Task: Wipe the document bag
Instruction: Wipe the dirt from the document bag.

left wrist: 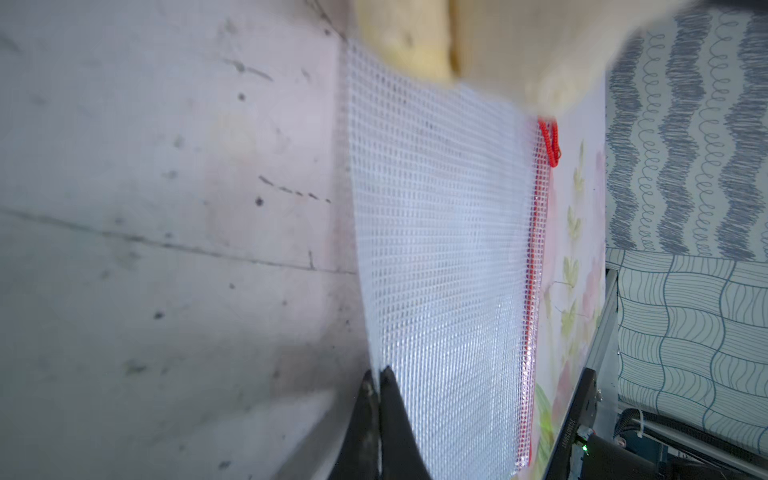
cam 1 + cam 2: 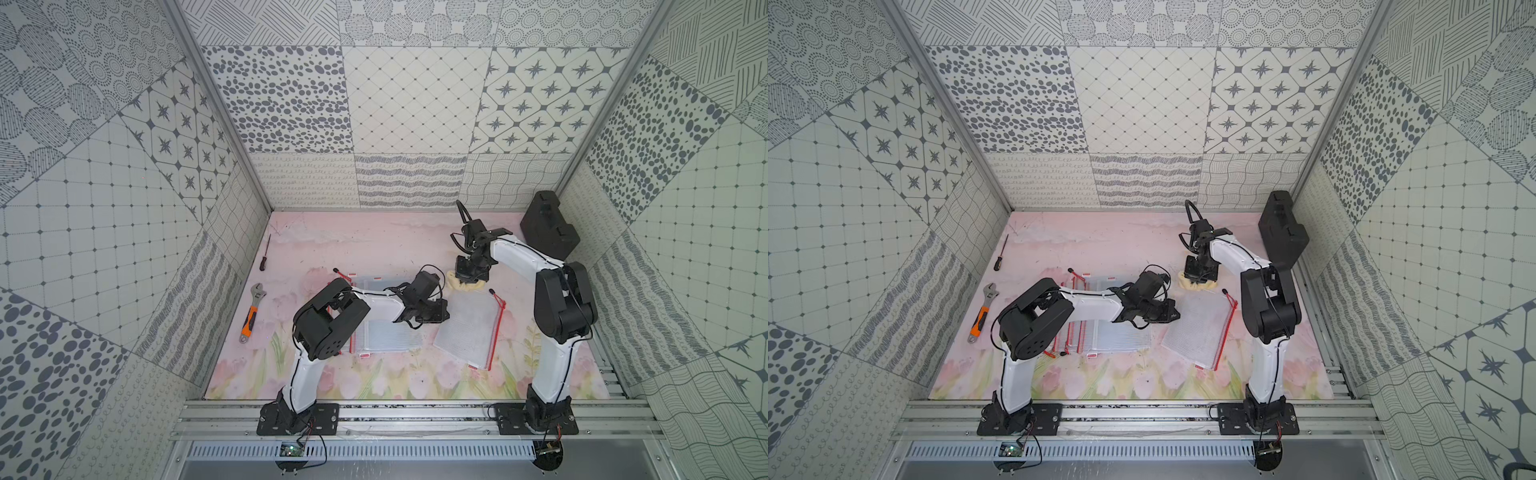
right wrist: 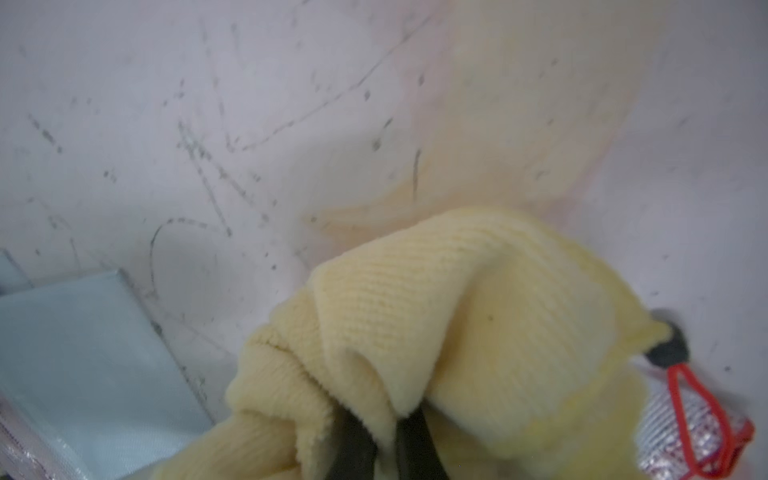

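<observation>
1. The document bag, clear mesh with a red zipper along one side, lies flat on the worktop between the two arms and is turned slightly askew.
2. The left hand is pressed together on the bag's left edge and pinches the thin mesh between its tips.
3. The right hand is clamped on a bunched yellow cloth. The cloth sits at the bag's far edge, just beside the black zip pull.
4. The wipe appears to be at its start, since most of the mesh shows uncovered in the left wrist view.
5. Likely risks from here:
   - The left hand's pinch is narrow and at one edge only, so a hard drag of the cloth could pull the slick mesh free or swing the bag around that point.
   - The cloth could snag the pull's red cord loop and tug the bag along instead of sliding over it.
   - A stroke toward the left hand could end with the two hands meeting.
   - Too little downward pressure would make the bunched cloth skim the mesh, while too much could ruck it up.
6. A stack of bags lies just beside the bag under the left arm, and a sideways shove could disturb it.
</observation>
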Available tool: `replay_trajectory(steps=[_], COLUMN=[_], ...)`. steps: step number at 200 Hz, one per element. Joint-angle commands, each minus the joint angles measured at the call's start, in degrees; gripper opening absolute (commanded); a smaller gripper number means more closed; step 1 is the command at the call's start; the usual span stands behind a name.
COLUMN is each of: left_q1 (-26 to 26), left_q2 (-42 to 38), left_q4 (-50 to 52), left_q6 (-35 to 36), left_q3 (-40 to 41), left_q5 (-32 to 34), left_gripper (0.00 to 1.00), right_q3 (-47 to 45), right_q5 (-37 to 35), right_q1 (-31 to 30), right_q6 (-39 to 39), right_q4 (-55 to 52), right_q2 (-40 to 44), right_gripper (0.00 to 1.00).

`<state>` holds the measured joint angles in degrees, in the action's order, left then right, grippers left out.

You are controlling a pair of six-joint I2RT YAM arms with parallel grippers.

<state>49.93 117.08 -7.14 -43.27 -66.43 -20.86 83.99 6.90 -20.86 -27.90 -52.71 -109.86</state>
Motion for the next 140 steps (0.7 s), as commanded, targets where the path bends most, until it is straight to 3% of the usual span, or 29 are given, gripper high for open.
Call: replay_trajectory(steps=[1,21,76,140], left_q1=[-1.8,-3.1,-4.0,-4.4], left_q2=[0.8,1.7,1.5,2.4], left_q4=[17.6,15.6,10.5,10.3], left_q6=[0.5,0.5,-0.5,-1.4], left_q3=[-1.5,-1.3,3.0,3.4], left_q5=[13.4,12.4,10.6,11.1], left_gripper=[0.00,0.00,0.00,0.00], right_q3=[-4.3,-9.0,-13.4,-16.9], right_q5=[4.0,8.3,6.2,-0.8], right_q1=[-5.3,-6.5,-1.5,14.7], right_q6=[-2.7,-5.1,-4.6,3.2], right_q4=[2.6,6.7,9.6,2.4], right_q2=[5.9,6.3,1.3,7.5], right_gripper=[0.00,0.00,0.00,0.00])
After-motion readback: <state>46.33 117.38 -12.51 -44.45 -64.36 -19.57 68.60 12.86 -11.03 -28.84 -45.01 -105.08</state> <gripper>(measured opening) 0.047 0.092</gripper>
